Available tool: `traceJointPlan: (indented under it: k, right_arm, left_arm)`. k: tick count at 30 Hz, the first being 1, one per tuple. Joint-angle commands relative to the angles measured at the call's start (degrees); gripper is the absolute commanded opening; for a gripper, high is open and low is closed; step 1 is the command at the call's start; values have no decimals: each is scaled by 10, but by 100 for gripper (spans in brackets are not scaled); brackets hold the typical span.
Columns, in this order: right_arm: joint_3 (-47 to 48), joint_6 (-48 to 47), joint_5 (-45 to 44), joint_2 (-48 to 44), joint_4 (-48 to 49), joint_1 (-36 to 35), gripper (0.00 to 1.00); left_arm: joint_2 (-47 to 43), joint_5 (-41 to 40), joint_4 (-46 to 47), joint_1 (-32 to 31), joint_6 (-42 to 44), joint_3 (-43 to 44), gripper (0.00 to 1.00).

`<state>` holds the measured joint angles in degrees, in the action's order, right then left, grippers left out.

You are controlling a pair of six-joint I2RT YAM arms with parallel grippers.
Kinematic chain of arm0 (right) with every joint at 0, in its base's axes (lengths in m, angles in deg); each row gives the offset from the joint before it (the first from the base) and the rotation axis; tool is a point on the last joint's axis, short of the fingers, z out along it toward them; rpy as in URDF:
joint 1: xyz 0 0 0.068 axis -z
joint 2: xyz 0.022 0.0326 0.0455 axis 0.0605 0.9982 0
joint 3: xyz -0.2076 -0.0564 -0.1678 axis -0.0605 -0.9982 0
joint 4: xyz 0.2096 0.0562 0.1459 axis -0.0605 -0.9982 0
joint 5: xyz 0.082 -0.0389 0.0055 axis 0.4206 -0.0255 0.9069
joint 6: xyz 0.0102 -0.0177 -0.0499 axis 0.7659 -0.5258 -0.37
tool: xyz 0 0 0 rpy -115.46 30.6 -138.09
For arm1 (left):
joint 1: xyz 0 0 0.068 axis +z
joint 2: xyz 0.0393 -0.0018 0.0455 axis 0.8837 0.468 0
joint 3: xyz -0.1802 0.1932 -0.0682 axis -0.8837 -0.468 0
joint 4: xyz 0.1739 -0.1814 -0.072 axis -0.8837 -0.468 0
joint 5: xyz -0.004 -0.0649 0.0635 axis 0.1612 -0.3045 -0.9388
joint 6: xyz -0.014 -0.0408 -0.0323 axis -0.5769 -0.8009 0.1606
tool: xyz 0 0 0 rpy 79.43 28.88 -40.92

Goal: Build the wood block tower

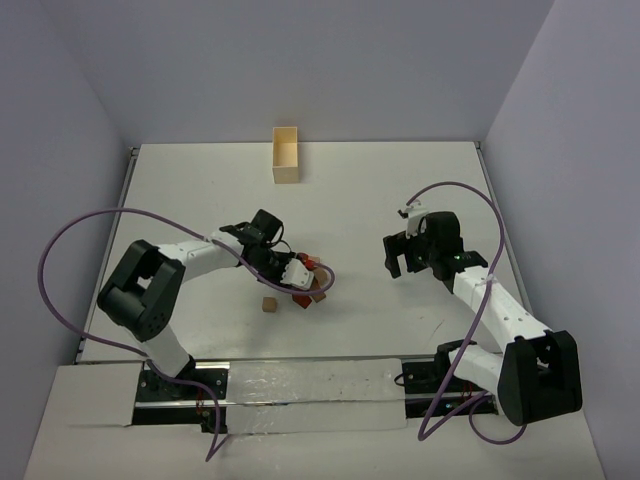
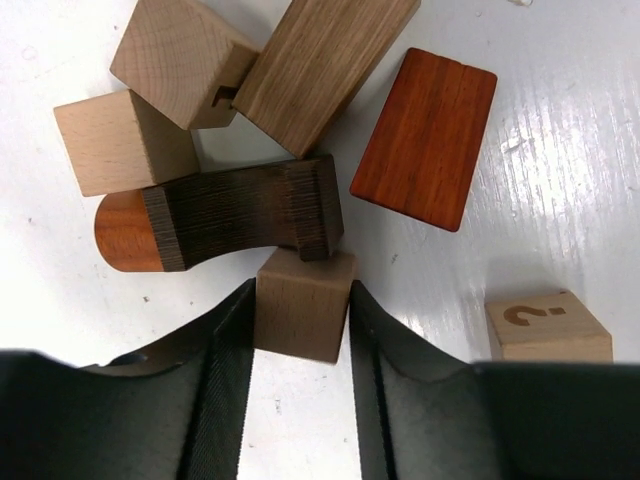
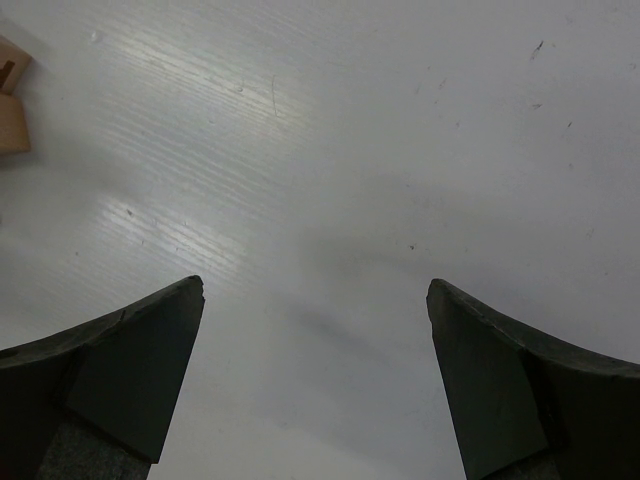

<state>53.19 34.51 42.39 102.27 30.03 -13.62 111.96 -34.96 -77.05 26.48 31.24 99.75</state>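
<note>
Left gripper point(image 2: 302, 288) stands with its jaws narrow on a tan cube point(image 2: 303, 325), one finger pressed to each side face. The cube sits squarely between the tips, and being a cube it has no long axis to favour. Its far face touches a dark arched block point(image 2: 250, 210), so a straight lift looks safer than a drag. Beyond lie the other blocks point(image 1: 310, 285), loose in a cluster left of the tabletop's point(image 1: 200, 190) middle, toward the near edge, with nothing stacked yet. Among them is a red-brown slab point(image 2: 425, 135), and a marked cube point(image 2: 548, 325) sits apart to the left. Right gripper point(image 3: 315, 290) hangs with jaws wide over bare tabletop, well apart from the cluster, so the left arm is the nearer.
</note>
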Motion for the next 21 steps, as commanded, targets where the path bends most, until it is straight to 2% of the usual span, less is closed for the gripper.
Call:
traceJointPlan:
  k: [1,4,8,13,21]
  right_arm:
    - [27,-4,9,-2,-2,-3,100]
    - [28,-4,9,-3,-2,-4,100]
    - [28,-3,10,-4,-2,-3,100]
    - [28,-4,11,-4,-3,-3,100]
    - [28,-4,9,-2,-4,-4,100]
  left_arm:
    - [-20,5,-10,-4,4,0,33]
    - [-22,-1,-25,-2,-19,21,19]
    - [-3,14,-40,13,-77,82,9]
    - [67,46,-58,49,-144,197,5]
    - [161,53,-21,60,-185,302,4]
